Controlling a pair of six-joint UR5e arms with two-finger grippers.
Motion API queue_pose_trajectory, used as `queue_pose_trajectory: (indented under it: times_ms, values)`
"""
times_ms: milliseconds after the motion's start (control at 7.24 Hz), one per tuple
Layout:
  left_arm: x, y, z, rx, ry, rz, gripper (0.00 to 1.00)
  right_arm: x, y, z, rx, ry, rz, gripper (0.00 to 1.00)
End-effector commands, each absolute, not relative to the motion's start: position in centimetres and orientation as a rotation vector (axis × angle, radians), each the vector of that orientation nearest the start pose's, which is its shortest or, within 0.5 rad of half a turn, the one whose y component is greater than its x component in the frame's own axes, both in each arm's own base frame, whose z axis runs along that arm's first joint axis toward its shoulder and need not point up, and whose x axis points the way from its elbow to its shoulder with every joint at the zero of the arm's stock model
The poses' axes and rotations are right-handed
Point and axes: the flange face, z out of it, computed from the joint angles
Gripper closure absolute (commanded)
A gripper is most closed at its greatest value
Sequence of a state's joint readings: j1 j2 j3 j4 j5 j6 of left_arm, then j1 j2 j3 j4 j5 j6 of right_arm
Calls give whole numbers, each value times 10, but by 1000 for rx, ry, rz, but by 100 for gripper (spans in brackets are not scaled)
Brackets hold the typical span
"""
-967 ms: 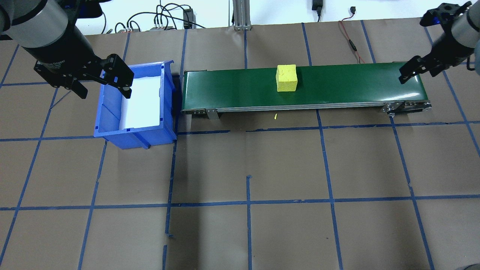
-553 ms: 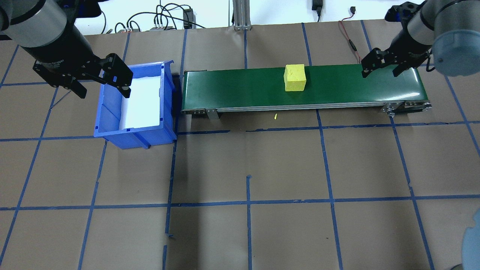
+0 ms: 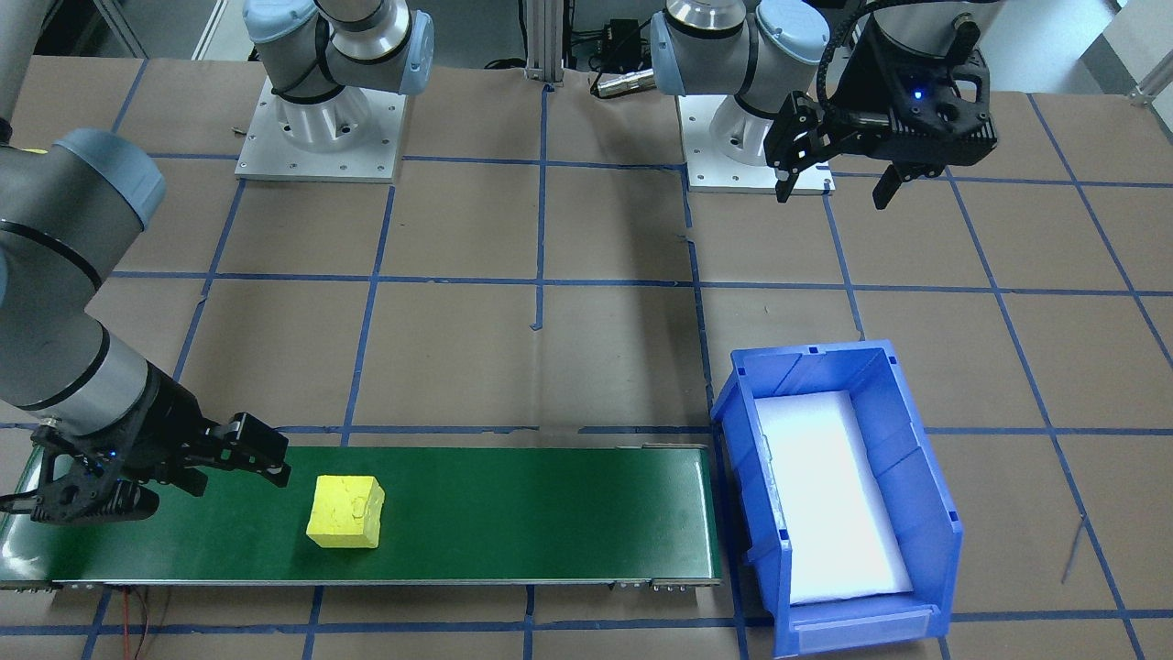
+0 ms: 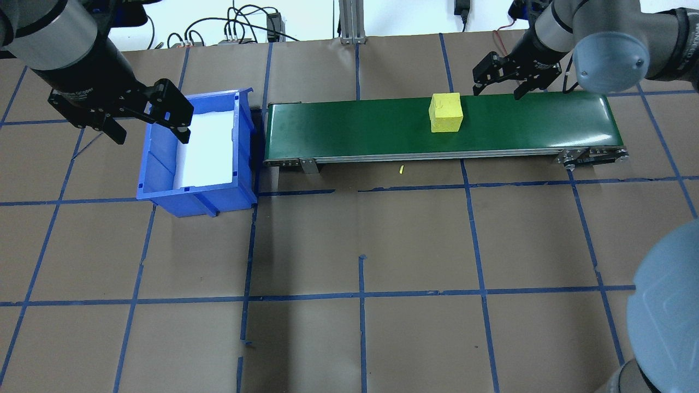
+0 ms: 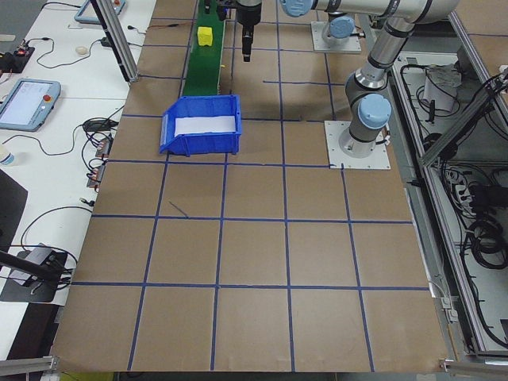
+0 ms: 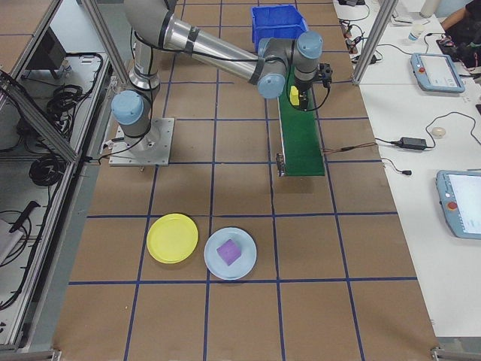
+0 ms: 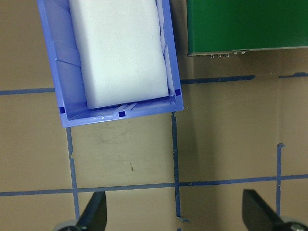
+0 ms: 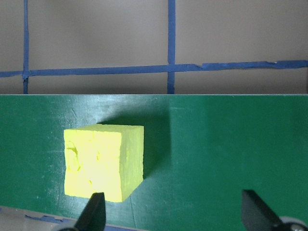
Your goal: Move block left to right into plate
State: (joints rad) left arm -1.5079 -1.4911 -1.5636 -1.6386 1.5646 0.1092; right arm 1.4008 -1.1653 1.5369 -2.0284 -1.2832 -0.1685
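One job in hand, by the look of it: reaching for the yellow block (image 4: pixel 446 112) with the right pincer (image 4: pixel 496 91). Sitting on the green belt (image 4: pixel 355 125), right of the middle of the top view, not yet being touched. Hanging just up and to the right of it, wide open, holding nothing. Showing low and to the left in the right wrist view, close by one finger and not between the two. So needing to slide over until sitting right in the middle of the gap, then going straight down, then squeezing gently on two flat sides. Guessing the belt may be rolling, so aiming a little ahead. Taking care not to bump a top corner and tip it. Waiting far off, at the lower left of the right side view, well apart from the belt: the yellow plate (image 6: pixel 172 238). Lying just beside it, and not the goal: a pale blue plate (image 6: pixel 248 265) with a purple block (image 6: pixel 228 251) on it. Resting at the belt's left end in the top view: a blue bin (image 4: pixel 164 180) with white foam inside. Hovering over that bin, also wide open and holding nothing: the left pincer (image 4: pixel 152 134). Seeing nothing blocking the way down.
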Motion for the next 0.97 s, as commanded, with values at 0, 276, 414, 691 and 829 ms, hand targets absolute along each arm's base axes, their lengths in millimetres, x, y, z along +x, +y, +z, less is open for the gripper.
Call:
queue_pose_trajectory:
  times_ms: [0, 276, 414, 691, 829]
  values:
    - [-105, -466, 522, 75, 3145, -30, 0, 54, -669, 306, -20, 2831, -209, 0]
    - [-105, -466, 521, 75, 3145, -27, 0, 54, -675, 291, -29, 2822, -210, 0]
    - [-105, -466, 521, 77, 3145, -27, 0, 56, -676, 287, -18, 2804, -205, 0]
    - [-105, -466, 521, 77, 3145, -27, 0, 56, -678, 274, -21, 2795, -199, 0]
    - [-105, -466, 522, 80, 3145, -30, 0, 57, -676, 261, -33, 2797, -175, 0]
